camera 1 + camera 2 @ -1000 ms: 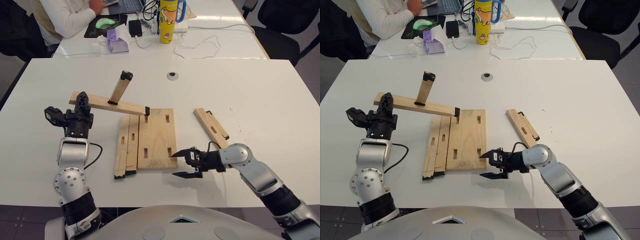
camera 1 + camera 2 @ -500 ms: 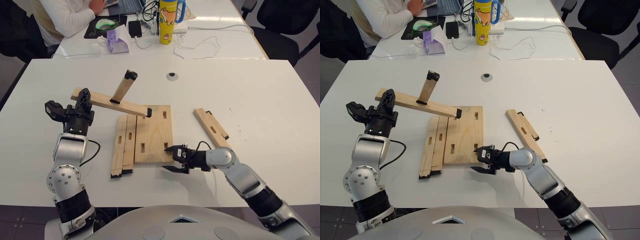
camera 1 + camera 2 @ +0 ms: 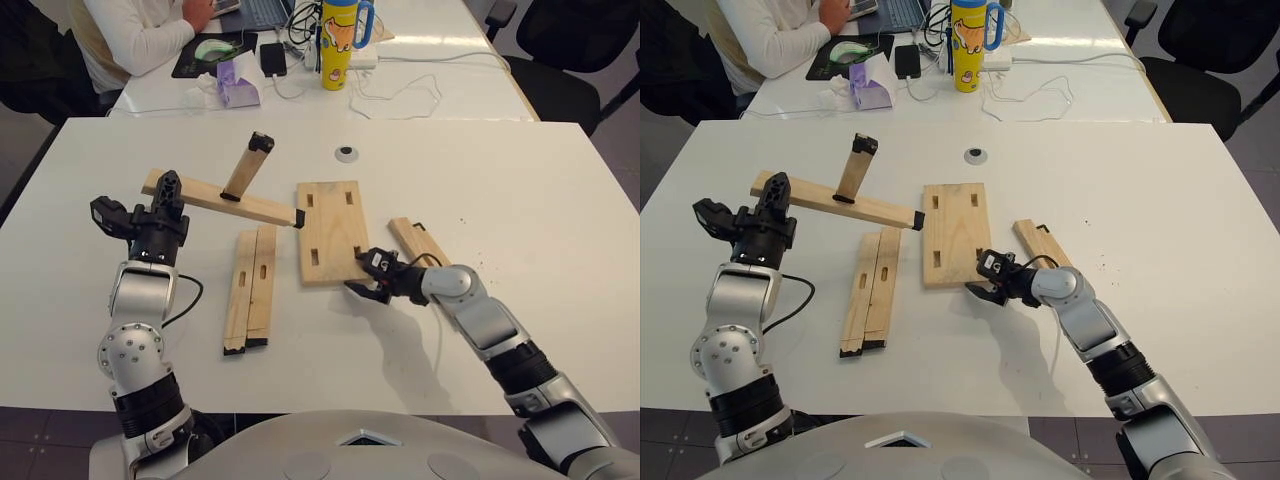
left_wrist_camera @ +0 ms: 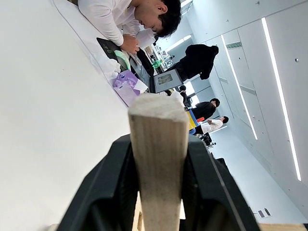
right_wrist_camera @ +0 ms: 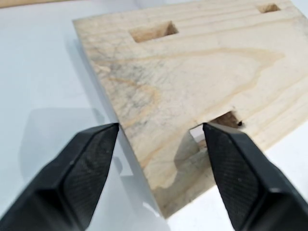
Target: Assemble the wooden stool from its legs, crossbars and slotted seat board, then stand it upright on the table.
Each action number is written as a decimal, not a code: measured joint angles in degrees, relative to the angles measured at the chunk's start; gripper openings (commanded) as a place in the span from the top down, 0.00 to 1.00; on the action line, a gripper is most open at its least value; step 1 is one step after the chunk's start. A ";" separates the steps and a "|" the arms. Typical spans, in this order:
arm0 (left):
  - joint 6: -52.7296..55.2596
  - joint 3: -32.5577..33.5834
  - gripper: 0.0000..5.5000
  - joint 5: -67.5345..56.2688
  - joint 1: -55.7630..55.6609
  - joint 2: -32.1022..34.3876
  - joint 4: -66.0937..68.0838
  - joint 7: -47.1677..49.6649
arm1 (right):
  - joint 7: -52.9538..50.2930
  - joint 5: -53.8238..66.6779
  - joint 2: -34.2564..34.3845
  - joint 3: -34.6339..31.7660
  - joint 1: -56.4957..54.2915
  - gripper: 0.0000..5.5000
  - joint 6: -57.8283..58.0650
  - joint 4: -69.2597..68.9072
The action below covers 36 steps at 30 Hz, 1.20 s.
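The pale four-slot wooden seat board [image 3: 332, 232] now lies flat farther up the white table [image 3: 520, 180], apart from the two long slotted wooden slats [image 3: 250, 287] it touched a second ago. The right gripper [image 3: 372, 280] came with it, fingers spread astride its near corner, grasping nothing. The left gripper [image 3: 165, 196] stays clenched on the long wooden bar [image 3: 225, 203] with its short leaning post [image 3: 248, 160]; the board's slots look freed for fitting

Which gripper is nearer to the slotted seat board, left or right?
Right. The right gripper is open around the near corner of the slotted seat board. The left gripper is apart from it, to its left, shut on the end of a long wooden bar.
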 measured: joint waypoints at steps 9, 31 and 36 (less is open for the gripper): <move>-1.05 -0.35 0.81 0.97 -1.50 -0.04 2.03 -1.37 | -9.59 -0.08 6.42 -3.28 1.53 0.41 1.15 2.01; -2.25 -6.21 0.81 16.08 -3.06 4.49 6.78 -16.80 | 4.30 10.37 3.51 -8.08 -0.96 0.41 2.69 -3.58; -0.23 -6.12 0.81 15.83 -3.96 6.09 7.26 -20.00 | 4.22 10.37 3.48 -9.01 -1.22 0.41 2.54 -2.11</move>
